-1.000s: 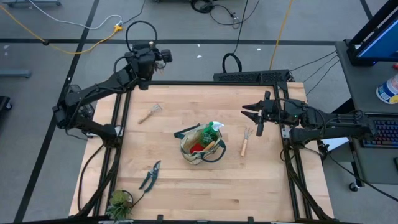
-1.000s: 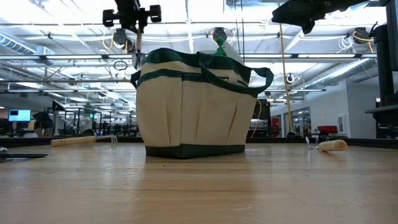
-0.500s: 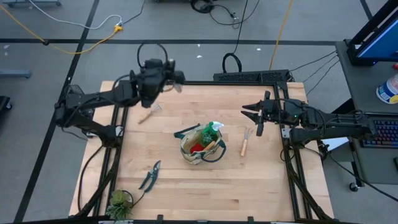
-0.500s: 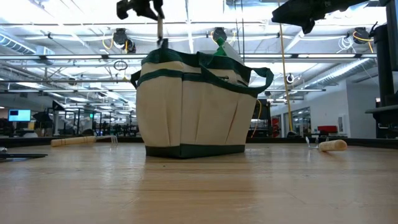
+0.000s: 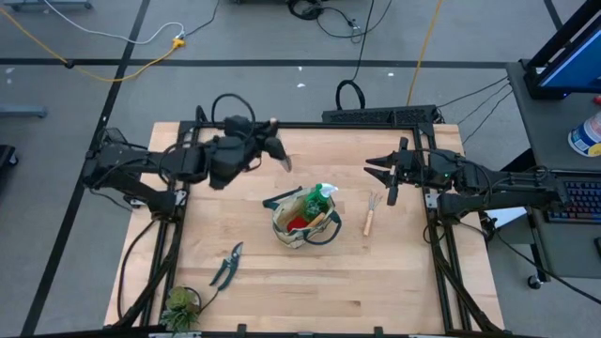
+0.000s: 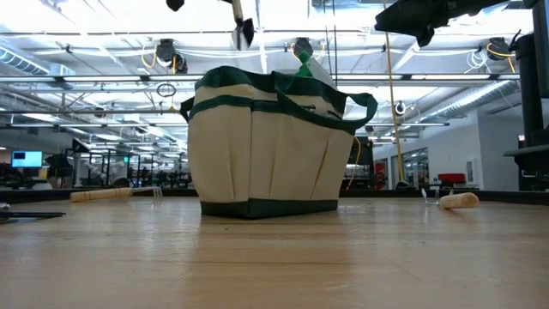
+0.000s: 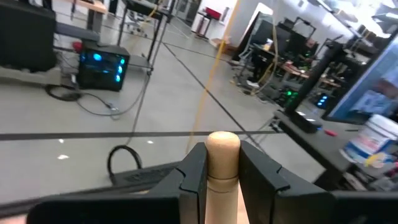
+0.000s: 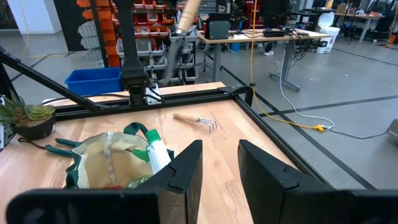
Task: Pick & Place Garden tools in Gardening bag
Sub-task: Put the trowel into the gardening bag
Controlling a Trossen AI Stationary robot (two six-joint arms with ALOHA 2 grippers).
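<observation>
Left arm reaches out level — its tool (image 5: 273, 148) clamped tight; right arm waits at its side, tool (image 5: 387, 172) parted.

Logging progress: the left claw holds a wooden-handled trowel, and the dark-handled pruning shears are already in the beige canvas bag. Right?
No. The high view shows the dark-handled pruning shears lying on the wooden table, outside the beige canvas bag. The left claw does hold the wooden-handled trowel.
</observation>
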